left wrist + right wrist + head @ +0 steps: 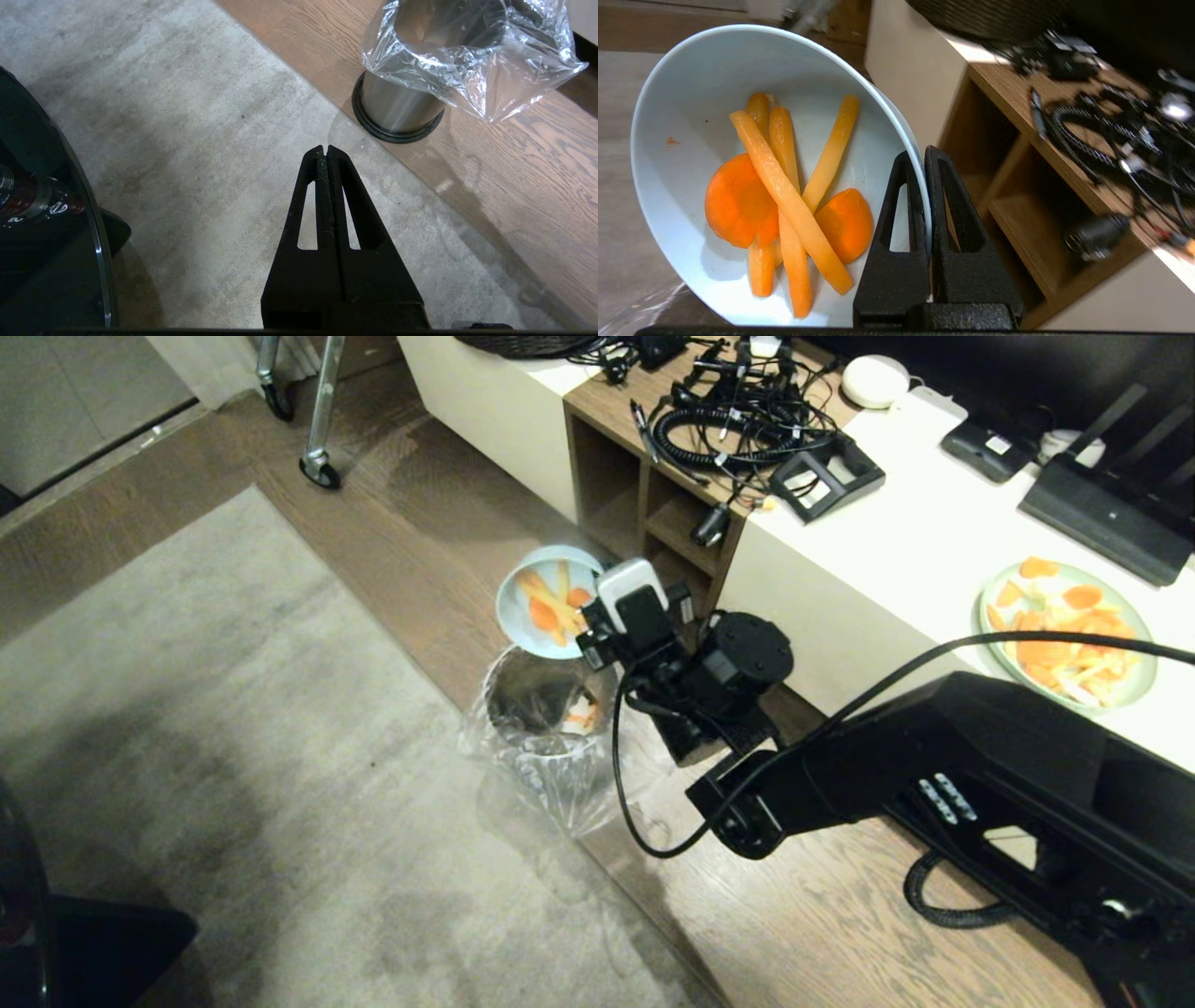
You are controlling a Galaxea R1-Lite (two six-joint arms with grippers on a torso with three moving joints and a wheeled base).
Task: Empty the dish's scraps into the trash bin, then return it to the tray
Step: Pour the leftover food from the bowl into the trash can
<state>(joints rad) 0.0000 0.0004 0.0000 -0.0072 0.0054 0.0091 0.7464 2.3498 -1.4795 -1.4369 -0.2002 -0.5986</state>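
The trash bin (551,728) is half veiled by its crinkled liner; something orange seems to lie inside. At its twelve o'clock the right gripper (923,161) pinches the rim of the dish (549,602), tilted, scraps (784,200) clinging. The left gripper (325,151) hangs closed over grey carpet (187,728)

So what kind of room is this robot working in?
Probably a living room at home: a grey rug on wood flooring, and a low white and wood cabinet strewn with cables and a router.
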